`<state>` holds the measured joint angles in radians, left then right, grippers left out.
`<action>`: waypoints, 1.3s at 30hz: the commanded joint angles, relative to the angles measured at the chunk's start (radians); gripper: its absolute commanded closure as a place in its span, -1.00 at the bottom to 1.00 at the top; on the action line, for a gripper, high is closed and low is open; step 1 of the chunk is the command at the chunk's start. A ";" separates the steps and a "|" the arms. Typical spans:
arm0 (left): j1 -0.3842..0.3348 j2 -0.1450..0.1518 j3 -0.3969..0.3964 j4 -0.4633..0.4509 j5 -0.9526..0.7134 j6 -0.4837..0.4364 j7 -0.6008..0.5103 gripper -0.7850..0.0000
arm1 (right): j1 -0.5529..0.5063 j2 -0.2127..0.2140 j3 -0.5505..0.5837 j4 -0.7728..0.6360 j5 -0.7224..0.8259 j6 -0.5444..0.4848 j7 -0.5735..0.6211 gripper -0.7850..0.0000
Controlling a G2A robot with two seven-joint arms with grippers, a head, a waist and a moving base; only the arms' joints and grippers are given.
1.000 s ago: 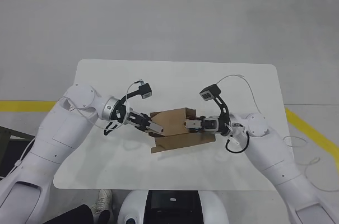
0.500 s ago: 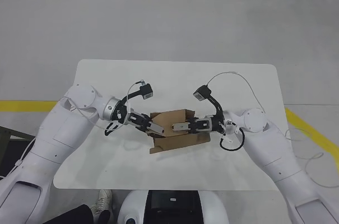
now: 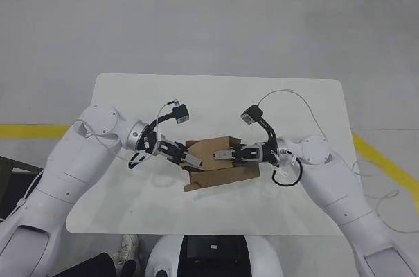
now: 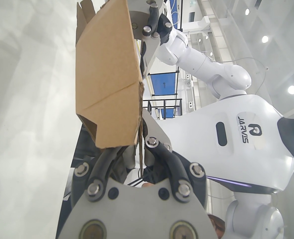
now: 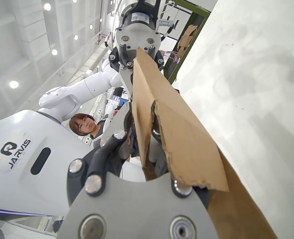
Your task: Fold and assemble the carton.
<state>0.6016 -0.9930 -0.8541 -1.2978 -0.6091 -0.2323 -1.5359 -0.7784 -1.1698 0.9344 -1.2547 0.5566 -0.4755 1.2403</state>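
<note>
A brown cardboard carton (image 3: 219, 166), partly folded, is held above the middle of the white table (image 3: 126, 104) between my two arms. My left gripper (image 3: 190, 158) is shut on the carton's left end; the left wrist view has a cardboard edge pinched between its fingers (image 4: 159, 140), with the carton (image 4: 107, 80) running away toward the other gripper (image 4: 143, 18). My right gripper (image 3: 228, 154) is closing on a panel at the carton's upper right. In the right wrist view the carton (image 5: 179, 135) passes between its fingers (image 5: 122, 123), with a torn flap edge close by.
Bare tabletop surrounds the carton on every side. A yellow line (image 3: 22, 130) runs across the grey floor past both table ends. Loose cables loop from each wrist camera above the table.
My right gripper has moved left, farther onto the carton, and the carton's right end has shifted left with it. The left arm has barely moved.
</note>
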 commanded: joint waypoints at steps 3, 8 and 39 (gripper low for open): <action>0.002 0.004 -0.002 -0.008 0.000 0.000 0.000 1.00 | -0.002 0.000 0.006 0.000 0.003 0.003 0.004 1.00; 0.004 0.007 -0.006 -0.007 0.001 0.001 0.000 -0.47 | -0.003 -0.001 0.010 0.001 -0.002 0.010 0.004 1.00; 0.032 0.011 -0.064 -0.065 -0.120 -0.024 0.002 -1.00 | -0.052 0.014 0.046 -0.107 -0.199 0.090 -0.111 1.00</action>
<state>0.6352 -0.9806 -0.9196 -1.3637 -0.7296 -0.2574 -1.5349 -0.8293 -1.1560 0.9797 -1.3606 0.3589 -0.3840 1.1282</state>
